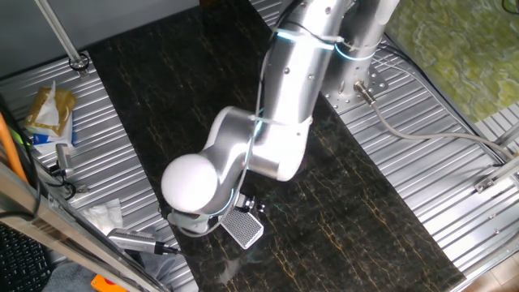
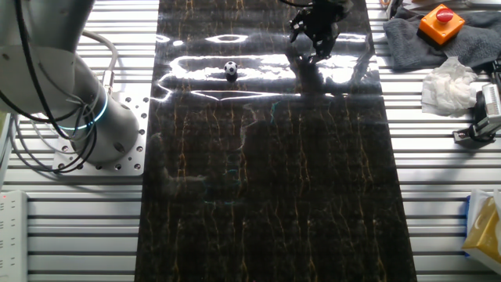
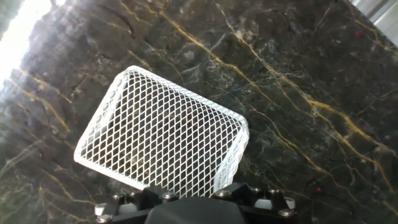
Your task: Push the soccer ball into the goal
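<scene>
The soccer ball (image 2: pixel 231 69), tiny, white with black patches, lies on the dark marble mat (image 2: pixel 266 172) at its far end in the other fixed view. The arm hides it in the first fixed view, and it is outside the hand view. The goal (image 3: pixel 161 143), a white-framed box of fine mesh, lies right beside the hand and is also seen in the first fixed view. My gripper (image 2: pixel 315 37) hangs to the right of the ball, well apart from it, just beside the goal (image 1: pixel 252 203). Its fingertips are not shown clearly.
The robot base (image 2: pixel 86 117) stands on the ribbed metal table left of the mat. Right of the mat are a grey cloth with an orange button (image 2: pixel 440 19), crumpled white paper (image 2: pixel 450 86) and a black clamp (image 2: pixel 477 125). A yellow packet (image 1: pixel 49 109) lies by the table edge.
</scene>
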You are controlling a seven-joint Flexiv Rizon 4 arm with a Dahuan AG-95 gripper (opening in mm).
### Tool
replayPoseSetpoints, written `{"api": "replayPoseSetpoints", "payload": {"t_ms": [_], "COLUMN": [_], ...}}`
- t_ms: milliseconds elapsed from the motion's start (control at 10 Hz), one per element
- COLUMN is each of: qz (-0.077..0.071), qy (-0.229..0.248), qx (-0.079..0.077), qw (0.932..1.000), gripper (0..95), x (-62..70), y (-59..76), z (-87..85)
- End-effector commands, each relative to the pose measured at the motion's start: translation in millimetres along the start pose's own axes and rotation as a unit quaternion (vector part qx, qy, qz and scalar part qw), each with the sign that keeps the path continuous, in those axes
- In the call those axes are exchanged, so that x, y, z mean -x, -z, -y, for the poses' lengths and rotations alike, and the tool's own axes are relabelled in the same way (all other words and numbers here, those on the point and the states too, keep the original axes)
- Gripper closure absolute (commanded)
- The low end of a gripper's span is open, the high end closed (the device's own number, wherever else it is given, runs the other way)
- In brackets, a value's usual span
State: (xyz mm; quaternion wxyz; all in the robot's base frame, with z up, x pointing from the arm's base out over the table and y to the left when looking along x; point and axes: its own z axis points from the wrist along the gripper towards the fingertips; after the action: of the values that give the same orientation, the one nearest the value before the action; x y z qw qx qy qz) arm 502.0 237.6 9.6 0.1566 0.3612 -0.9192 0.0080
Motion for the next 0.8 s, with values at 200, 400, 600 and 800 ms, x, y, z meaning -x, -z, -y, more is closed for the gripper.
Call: {"api": "replayPoseSetpoints", "payload": {"t_ms": [200,400,600,800], "qz": [0.002,0.002,0.002,0.002], "qy": [0.012,0.017,0.017,0.016], "qx": [0.002,0.002,0.002,0.002], "qw": [0.9999,0.9998,0.9999,0.9999], "gripper": [19.0,19.0,19.0,19.0], "x": [-0.3,-0.3,-0.3,-0.3], "y": [-0.7,-0.7,-0.7,-0.7], "z": [0.4,0.4,0.4,0.4]}}
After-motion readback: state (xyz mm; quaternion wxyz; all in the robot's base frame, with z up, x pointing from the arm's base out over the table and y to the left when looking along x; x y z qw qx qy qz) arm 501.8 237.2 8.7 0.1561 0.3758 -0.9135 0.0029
